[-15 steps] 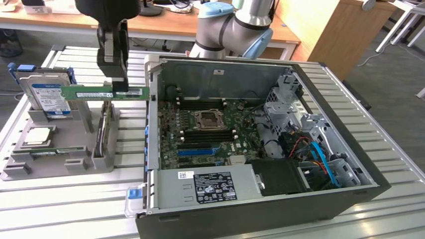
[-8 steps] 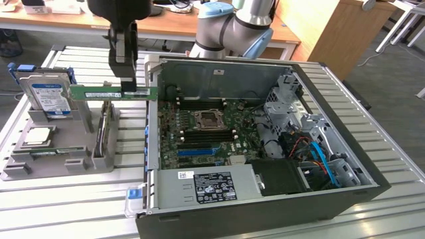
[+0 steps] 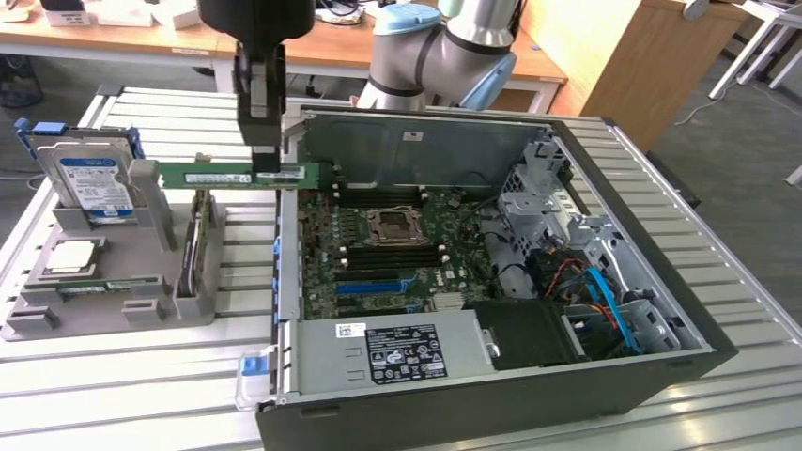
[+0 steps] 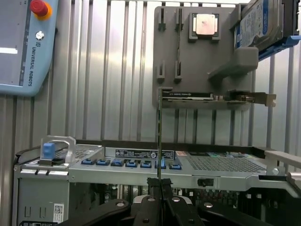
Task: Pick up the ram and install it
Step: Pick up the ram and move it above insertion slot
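A ribbed metal table (image 3: 113,376) stands in a room with wooden desks (image 3: 150,42) past its far edge. On it sit an open computer case (image 3: 501,413) and a gray holder (image 3: 75,315) with a hard drive (image 3: 94,183). The end effector (image 3: 266,164) pinches the green ram (image 3: 207,175) in the air, over the case's wall beside the holder.

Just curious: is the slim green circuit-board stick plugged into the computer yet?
Out: the end effector holds the slim green circuit-board stick aloft, above the black computer case's edge.
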`<state>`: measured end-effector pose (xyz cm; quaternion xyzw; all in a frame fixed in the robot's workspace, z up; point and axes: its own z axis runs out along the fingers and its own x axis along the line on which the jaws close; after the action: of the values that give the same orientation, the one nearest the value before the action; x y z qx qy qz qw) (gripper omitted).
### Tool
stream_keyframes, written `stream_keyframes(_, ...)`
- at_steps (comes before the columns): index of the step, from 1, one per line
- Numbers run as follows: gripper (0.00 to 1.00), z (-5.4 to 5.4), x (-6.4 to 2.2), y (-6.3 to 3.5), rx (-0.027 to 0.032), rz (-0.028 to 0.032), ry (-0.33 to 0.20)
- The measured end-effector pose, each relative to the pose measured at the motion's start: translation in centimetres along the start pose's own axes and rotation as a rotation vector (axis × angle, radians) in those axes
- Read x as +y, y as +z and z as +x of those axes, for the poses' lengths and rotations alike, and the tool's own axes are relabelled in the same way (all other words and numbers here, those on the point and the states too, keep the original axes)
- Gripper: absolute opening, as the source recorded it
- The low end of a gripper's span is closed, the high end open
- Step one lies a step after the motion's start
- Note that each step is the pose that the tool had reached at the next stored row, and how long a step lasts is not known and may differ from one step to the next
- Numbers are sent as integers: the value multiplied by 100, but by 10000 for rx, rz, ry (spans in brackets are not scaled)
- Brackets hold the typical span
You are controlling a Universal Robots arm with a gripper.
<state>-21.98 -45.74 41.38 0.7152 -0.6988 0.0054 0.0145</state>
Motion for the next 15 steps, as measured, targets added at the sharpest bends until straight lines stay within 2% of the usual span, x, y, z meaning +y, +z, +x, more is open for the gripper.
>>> stream_keyframes(7,12,8,-268,-8,-10,-58,-3)
stream_keyframes(15,12,16,-601,-12,-12,-81,-3)
